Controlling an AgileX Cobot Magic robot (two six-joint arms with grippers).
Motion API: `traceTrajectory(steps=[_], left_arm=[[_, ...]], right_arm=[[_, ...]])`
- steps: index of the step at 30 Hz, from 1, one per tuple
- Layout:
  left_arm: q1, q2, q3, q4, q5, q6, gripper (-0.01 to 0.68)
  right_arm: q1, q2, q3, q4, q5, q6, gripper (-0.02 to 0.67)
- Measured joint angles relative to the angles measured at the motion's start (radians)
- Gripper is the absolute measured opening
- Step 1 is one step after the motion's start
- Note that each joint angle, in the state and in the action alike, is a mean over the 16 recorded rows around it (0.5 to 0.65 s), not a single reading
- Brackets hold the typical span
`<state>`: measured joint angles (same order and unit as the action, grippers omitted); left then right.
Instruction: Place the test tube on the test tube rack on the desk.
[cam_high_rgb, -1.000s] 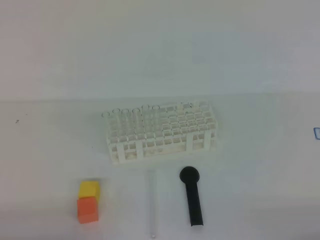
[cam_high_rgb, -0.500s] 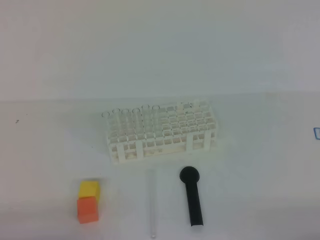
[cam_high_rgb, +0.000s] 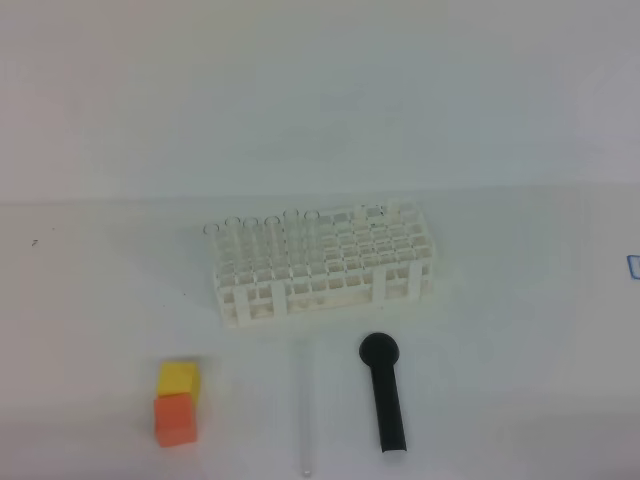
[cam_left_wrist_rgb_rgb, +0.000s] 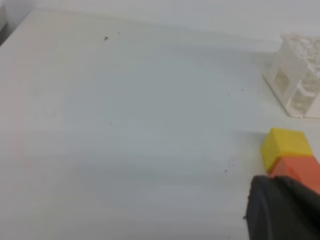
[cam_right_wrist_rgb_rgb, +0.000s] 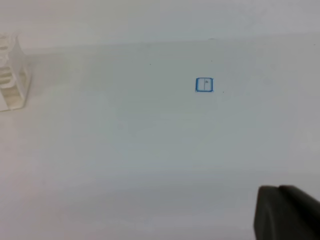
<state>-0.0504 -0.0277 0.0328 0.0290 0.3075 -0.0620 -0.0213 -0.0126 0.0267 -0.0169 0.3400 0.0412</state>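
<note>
Tube (cam_high_rgb: 304, 405) lies untouched on counter (cam_high_rgb: 520, 350), near rack (cam_high_rgb: 320, 265); both arms' fingers clenched, empty; everything remains.

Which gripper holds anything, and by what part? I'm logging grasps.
Neither: the thin clear test tube lies loose on the white desk, no gripper near it.

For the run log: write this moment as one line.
test tube: flat on desk, untouched | test tube rack: behind it, tubes in back row | black stick tool: right of tube | both jaws: shut, empty
</note>
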Motion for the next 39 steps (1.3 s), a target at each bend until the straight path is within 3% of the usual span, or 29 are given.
traceTrajectory(steps=[28, 33, 39], left_arm=[[0.0, 0.001, 0.0, -0.577, -0.472, -0.363, -0.001], [0.0, 0.001, 0.0, -0.654, -0.431, -0.397, -0.001], [0.0, 0.002, 0.0, -0.761, -0.195, -0.362, -0.001]], right_arm=[[0.0, 0.0, 0.0, -0.003, 0.0, 0.0, -0.001], [0.0, 0.0, 0.0, -0.018, -0.001, -0.011, -0.001], [0.0, 0.0, 0.001, 0.002, -0.056, -0.008, -0.001]])
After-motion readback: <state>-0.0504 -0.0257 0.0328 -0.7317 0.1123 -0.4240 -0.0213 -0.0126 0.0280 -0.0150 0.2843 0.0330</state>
